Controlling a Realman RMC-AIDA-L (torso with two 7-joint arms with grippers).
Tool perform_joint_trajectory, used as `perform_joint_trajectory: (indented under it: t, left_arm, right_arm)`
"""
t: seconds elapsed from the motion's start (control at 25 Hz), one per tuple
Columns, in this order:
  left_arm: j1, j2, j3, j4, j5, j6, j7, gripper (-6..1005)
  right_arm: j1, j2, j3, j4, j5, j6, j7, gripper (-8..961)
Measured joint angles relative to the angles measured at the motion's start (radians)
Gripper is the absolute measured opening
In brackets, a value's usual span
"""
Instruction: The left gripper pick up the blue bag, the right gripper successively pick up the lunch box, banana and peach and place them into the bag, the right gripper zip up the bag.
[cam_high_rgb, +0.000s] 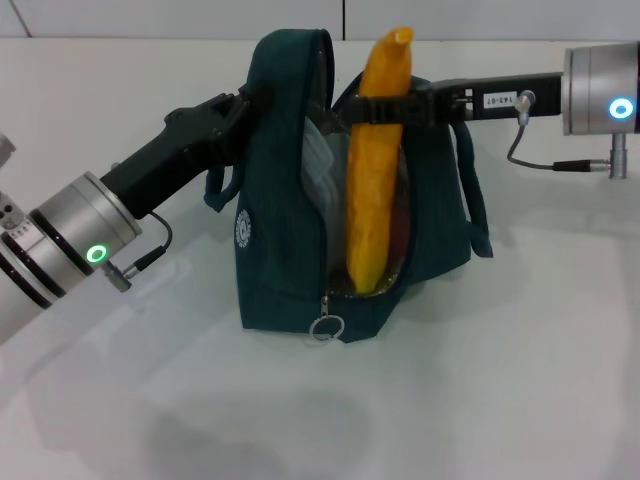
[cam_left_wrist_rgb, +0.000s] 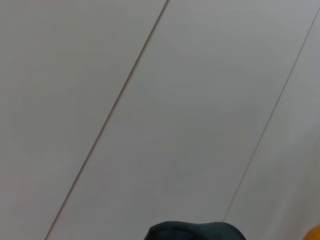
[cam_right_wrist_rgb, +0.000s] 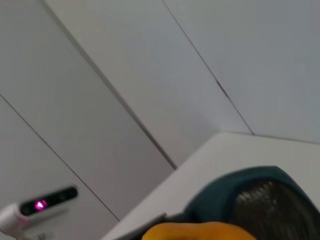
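Note:
The blue bag stands upright mid-table with its zipped side open toward me and its ring pull hanging low at the front. My left gripper is shut on the bag's upper left edge. The banana stands nearly vertical, its lower end inside the opening and its tip above the bag. My right gripper, reaching in from the right, is shut across the banana's upper part. A pale translucent shape inside, probably the lunch box, shows left of the banana. The peach is out of view. The wrist views catch only slivers of bag and banana.
The white table stretches in front of and beside the bag. The bag's handle strap hangs down its right side. A cable loops from the right arm's cuff. A small white device with a pink light sits near the wall.

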Motion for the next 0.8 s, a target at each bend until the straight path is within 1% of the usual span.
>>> perform_joint_trajectory:
  t: [0.12,0.32,0.44,0.56,0.64,0.8]
  left_arm:
    - [0.001,0.001,0.000,0.001,0.000,0.000,0.000,36]
    - [-0.002,0.000,0.000,0.001,0.000,0.000,0.000,35]
    - [-0.002,0.000,0.000,0.001,0.000,-0.001,0.000,35]
    - [-0.002,0.000,0.000,0.001,0.000,-0.001,0.000,35]
    - [-0.002,-0.001,0.000,0.001,0.000,-0.003,0.000,35]
    - [-0.001,-0.002,0.000,0.001,-0.001,-0.006,0.000,36]
  right_arm:
    - [0.002,-0.010,-0.001,-0.002,-0.032,0.013,-0.004,500]
    - [0.002,-0.013,0.002,-0.016,-0.054,0.030,-0.008,497]
    - [-0.001,-0.013,0.002,-0.024,-0.054,0.032,-0.011,492]
    - [-0.036,0.000,0.004,-0.104,-0.051,0.051,-0.046,489]
    - [-0.041,0.001,0.004,-0.119,-0.053,0.054,-0.052,489]
    - [-0.043,0.002,0.001,-0.136,-0.056,0.062,-0.063,520]
